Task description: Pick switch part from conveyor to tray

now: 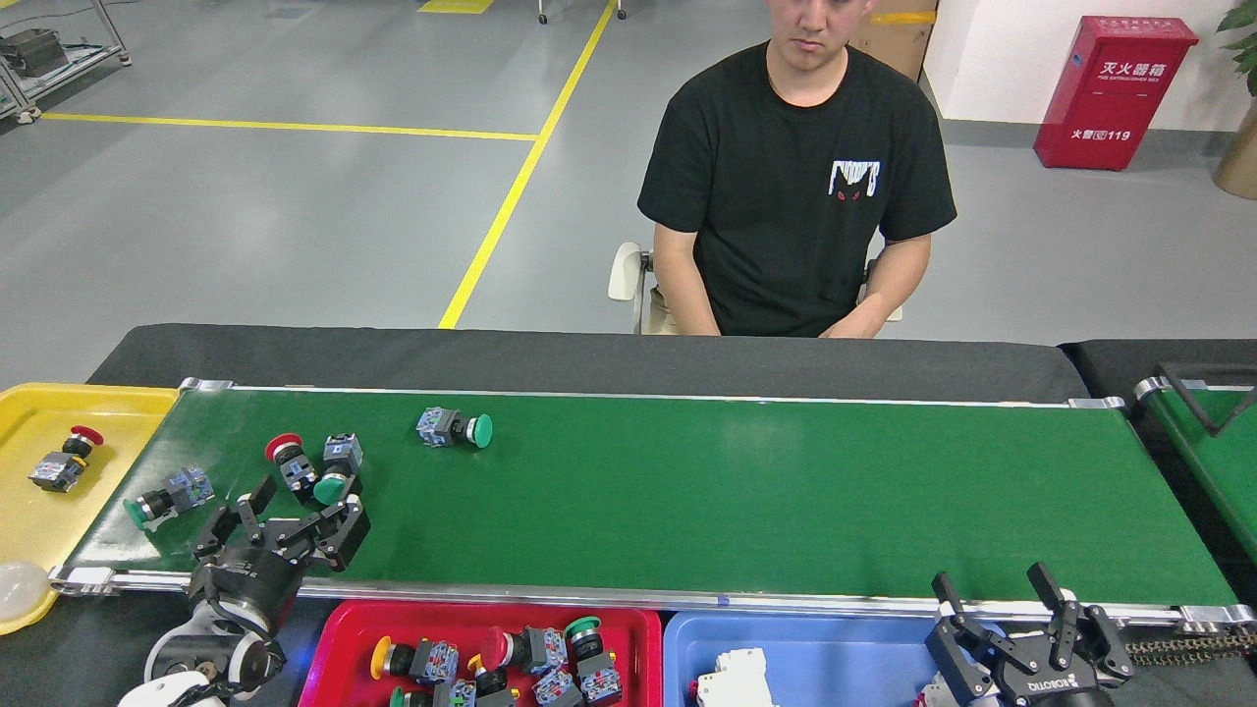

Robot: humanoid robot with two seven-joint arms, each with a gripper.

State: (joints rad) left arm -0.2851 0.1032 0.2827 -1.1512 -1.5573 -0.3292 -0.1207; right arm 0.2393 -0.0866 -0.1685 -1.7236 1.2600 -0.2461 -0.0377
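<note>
Left end effector [300, 511] sits over the near-left edge of the long dark-green conveyor belt [687, 491], fingers spread, pinching nothing. Four switch parts lie on the belt's left end: a green-capped one with grey block [162, 501] far left, a red-capped one [292, 462] touching a green-capped one [336, 471] just beyond the fingers, and a lone green-capped one [454, 429] nearer the far rail. The right fingertip partly hides the paired green cap.

Right end effector [1011, 609] is at the near-right rail, fingers spread, empty; its base is cut off by the frame.

Red plastic tray [344, 638] near side holds several switch parts, bottom cut off. Blue tray [835, 648] holds a white part, mostly cropped. Yellow tray [29, 422] left holds one red-capped switch [59, 462].
</note>
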